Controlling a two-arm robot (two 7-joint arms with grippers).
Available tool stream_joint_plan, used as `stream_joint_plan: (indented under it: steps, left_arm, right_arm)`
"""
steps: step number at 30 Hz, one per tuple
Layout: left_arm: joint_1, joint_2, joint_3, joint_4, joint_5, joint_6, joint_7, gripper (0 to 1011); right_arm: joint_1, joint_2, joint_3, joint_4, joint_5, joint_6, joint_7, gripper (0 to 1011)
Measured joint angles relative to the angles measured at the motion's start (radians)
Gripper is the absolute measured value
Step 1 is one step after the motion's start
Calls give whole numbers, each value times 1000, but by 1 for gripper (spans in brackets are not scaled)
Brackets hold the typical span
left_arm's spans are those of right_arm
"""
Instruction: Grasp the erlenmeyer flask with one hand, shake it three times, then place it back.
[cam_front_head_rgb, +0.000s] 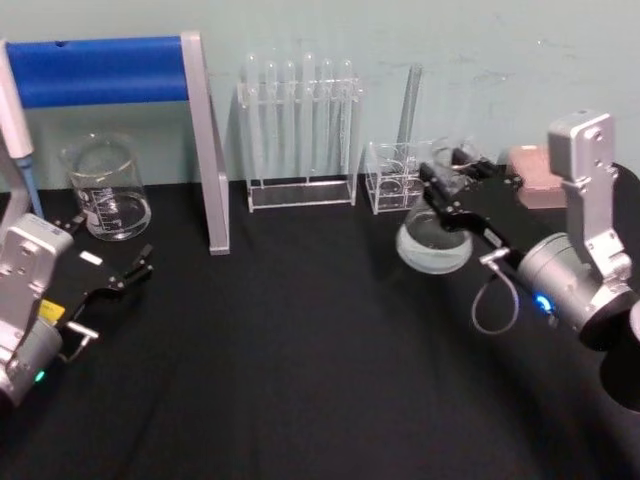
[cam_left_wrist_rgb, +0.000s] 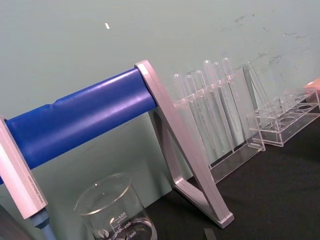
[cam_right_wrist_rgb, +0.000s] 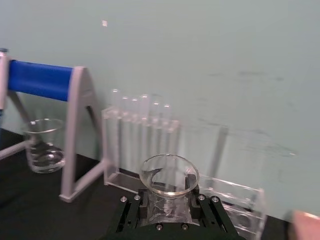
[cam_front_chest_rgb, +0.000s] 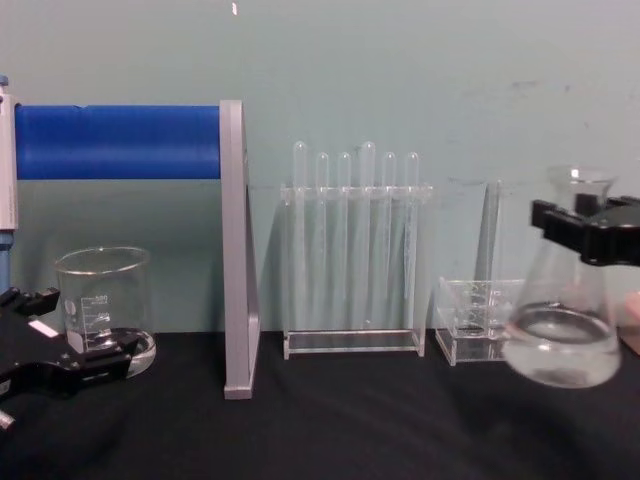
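Right tool (cam_front_chest_rgb: 585, 234) clasps erlenmeyer flask (cam_front_chest_rgb: 560, 350) neck, tilted

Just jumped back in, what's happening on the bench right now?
The right gripper is clamped around the neck of the erlenmeyer flask. It holds the flask slightly tilted, seemingly just off the black table, in front of the small clear rack. The left gripper sits open and idle low on the left, beside the beaker.

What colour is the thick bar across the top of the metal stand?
The bar is bright blue; the chest view shows it best.
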Motion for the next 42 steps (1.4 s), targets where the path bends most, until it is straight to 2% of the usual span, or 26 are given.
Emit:
stream_joint_plan:
  steps: [5, 14, 33, 42]
  left_arm:
    - [0, 0, 0, 0, 0, 0, 0, 1001]
    - [0, 0, 0, 0, 0, 0, 0, 1001]
    - [0, 0, 0, 0, 0, 0, 0, 1001]
    - [0, 0, 0, 0, 0, 0, 0, 1001]
  right_arm:
    - [1, -3, 27, 11, -7, -1, -11, 450]
    - [-1, -11, 36, 14, -19, -1, -5, 450]
    - [-28, -8, -39, -25, -13, -12, 74, 450]
    - [-29, -3, -56, -28, -3, -20, 81, 450]
